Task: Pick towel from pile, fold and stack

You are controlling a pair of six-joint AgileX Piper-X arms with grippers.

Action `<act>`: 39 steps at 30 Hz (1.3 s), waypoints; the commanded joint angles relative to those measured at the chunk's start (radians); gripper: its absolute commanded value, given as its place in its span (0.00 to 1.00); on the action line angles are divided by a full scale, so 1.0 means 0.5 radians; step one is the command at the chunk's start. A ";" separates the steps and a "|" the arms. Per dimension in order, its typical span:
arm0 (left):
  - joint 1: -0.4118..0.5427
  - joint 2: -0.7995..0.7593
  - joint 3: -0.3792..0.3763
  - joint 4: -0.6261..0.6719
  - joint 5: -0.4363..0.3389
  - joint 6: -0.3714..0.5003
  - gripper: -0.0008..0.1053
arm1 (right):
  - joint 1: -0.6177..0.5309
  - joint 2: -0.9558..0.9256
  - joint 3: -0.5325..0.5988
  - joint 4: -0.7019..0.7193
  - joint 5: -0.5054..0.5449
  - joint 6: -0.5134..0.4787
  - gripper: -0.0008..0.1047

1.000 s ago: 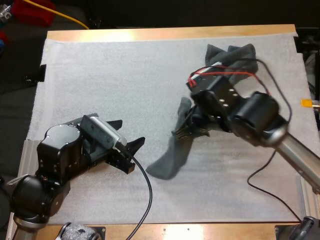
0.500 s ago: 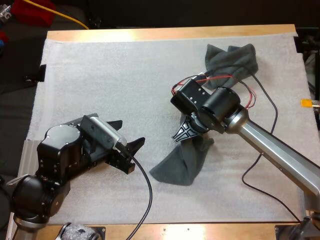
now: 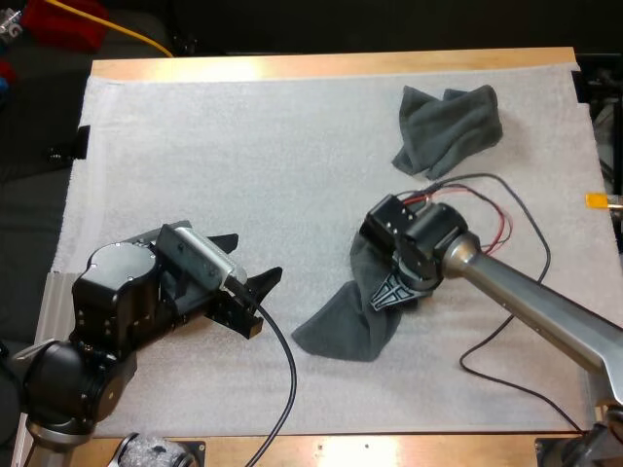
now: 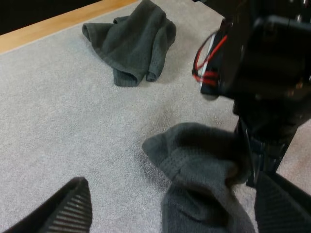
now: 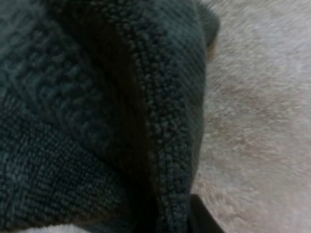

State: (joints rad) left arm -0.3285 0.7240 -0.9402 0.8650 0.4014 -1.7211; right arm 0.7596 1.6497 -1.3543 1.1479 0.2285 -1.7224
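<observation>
The right gripper (image 3: 393, 292) is recorded as clamped on the towel (image 3: 343, 327), its fingers pressed together over the far right fold. Since a second ago it has been brought away from the far pile toward the near side and lowered toward the mat (image 3: 214, 146). The towel, dark grey-green, was then drawn out in a long strip below the gripper. It is now laid bunched just right of the mat's centre, its broad end spread toward the near left. The crumpled towel (image 3: 450, 119) is listed at the far right of the mat, well apart from the gripped one. It was earlier half covered by the right arm and is now fully exposed, its place unchanged. The left gripper (image 3: 259, 254) is noted at the near left with fingers spread apart and nothing held, unmoved throughout. The wooden table (image 3: 321, 64) is seen edging the mat's far side.
</observation>
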 commanded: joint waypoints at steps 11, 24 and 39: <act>-0.012 -0.003 -0.015 -0.007 -0.008 -0.018 0.64 | -0.096 -0.007 0.227 -0.185 0.037 0.076 0.04; -0.012 -0.003 -0.015 -0.007 -0.008 -0.018 0.64 | -0.210 -0.123 0.240 -0.084 0.459 0.175 0.60; -0.012 0.002 -0.015 -0.007 -0.008 -0.018 0.64 | -0.162 -0.710 0.240 -0.040 0.157 0.247 0.67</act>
State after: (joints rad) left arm -0.3285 0.7240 -0.9402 0.8650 0.4014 -1.7211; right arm 0.6750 1.3072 -1.2352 1.1127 0.3207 -1.6038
